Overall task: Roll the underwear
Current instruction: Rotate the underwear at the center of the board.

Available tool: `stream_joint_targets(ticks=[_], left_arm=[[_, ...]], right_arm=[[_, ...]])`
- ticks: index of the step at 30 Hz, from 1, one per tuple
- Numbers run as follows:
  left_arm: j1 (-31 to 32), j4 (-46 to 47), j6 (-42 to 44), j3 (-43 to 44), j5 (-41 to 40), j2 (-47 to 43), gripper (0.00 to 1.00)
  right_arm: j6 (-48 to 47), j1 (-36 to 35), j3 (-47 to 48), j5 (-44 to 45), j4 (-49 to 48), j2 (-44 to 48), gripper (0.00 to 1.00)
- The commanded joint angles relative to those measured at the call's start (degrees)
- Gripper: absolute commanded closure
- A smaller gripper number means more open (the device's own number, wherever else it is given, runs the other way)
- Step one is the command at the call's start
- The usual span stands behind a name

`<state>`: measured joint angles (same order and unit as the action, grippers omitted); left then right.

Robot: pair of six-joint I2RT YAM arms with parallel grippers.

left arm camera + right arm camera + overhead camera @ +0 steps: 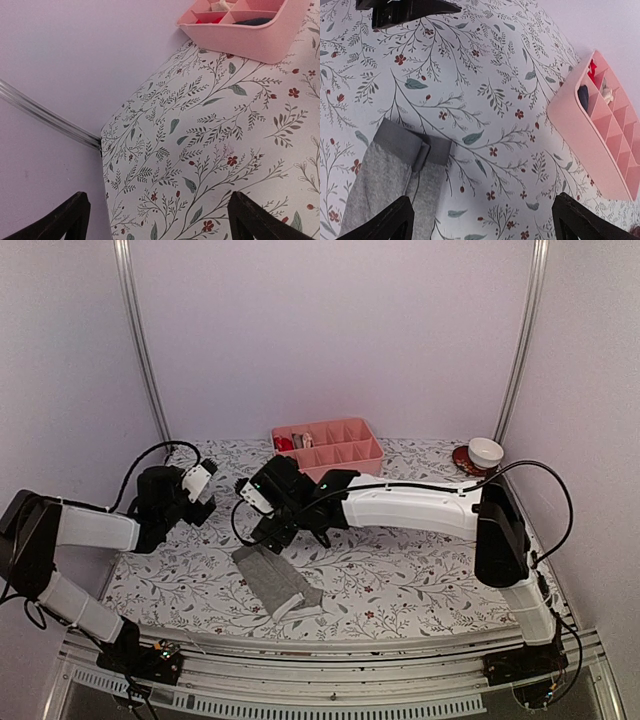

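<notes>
Underwear (pixel 278 582) lies folded in a flat strip, rolling not started. Left gripper (pixel 159 212) and right gripper (pixel 482 212) both gape wide, empty.

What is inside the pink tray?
One end of the pink tray holds a red item, a dark item and a pale item. The other compartments look empty. The tray's walls hide the lower parts of these items.

Pink tray (pixel 350 465), white bowl (pixel 486 451), floral tablecloth (pixel 420 570)
</notes>
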<state>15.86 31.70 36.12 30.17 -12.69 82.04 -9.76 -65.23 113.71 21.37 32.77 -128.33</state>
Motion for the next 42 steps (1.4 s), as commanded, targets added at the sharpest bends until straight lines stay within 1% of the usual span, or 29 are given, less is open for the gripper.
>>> stream_joint_targets(ticks=[1,5,11,12,17,19,21,25,27,32,42], left_arm=[[-1.8,2.8,-3.1,0.6,1.2,-1.6,0.01],[-2.4,2.5,-3.6,0.7,2.0,-1.6,0.01],[-2.4,2.3,-3.7,0.9,2.3,-1.0,0.02],[-2.5,2.2,-3.7,1.0,2.3,-1.0,0.01],[-2.4,2.2,-3.6,1.0,2.5,-0.6,0.01],[-2.4,2.1,-3.6,1.2,2.3,-0.4,0.01],[-2.4,2.1,-3.5,1.2,2.3,-0.3,0.02],[-2.4,2.0,-3.6,1.3,2.5,-0.3,0.01],[-2.4,1.9,-3.6,1.3,2.5,-0.2,0.02],[-2.4,2.0,-3.6,1.3,2.6,0.1,0.02],[-2.4,2.1,-3.6,1.1,2.7,0.0,0.01]], right_arm=[[-6.3,-0.2,6.7,0.9,-4.5,-10.1,0.01],[-8.1,-0.2,7.1,1.1,-7.5,-13.2,0.01],[-8.2,0.0,7.1,0.5,-9.1,-15.4,0.01],[-8.0,0.1,7.1,2.2,-9.1,-15.6,0.01],[-6.7,0.2,6.1,19.1,-10.6,-14.4,0.01],[-7.3,0.3,3.9,21.6,-12.7,-12.3,0.01],[-7.7,0.1,0.4,19.8,-16.1,-9.2,0.01],[-8.6,-0.3,-6.5,8.5,-22.4,-2.6,0.01],[-8.1,-0.5,-7.4,2.5,-23.3,-1.8,0.01],[-6.4,-0.6,-7.4,-6.0,-24.5,-2.8,0.01],[-6.4,0.0,-5.5,-3.4,-23.6,-10.4,0.01]])
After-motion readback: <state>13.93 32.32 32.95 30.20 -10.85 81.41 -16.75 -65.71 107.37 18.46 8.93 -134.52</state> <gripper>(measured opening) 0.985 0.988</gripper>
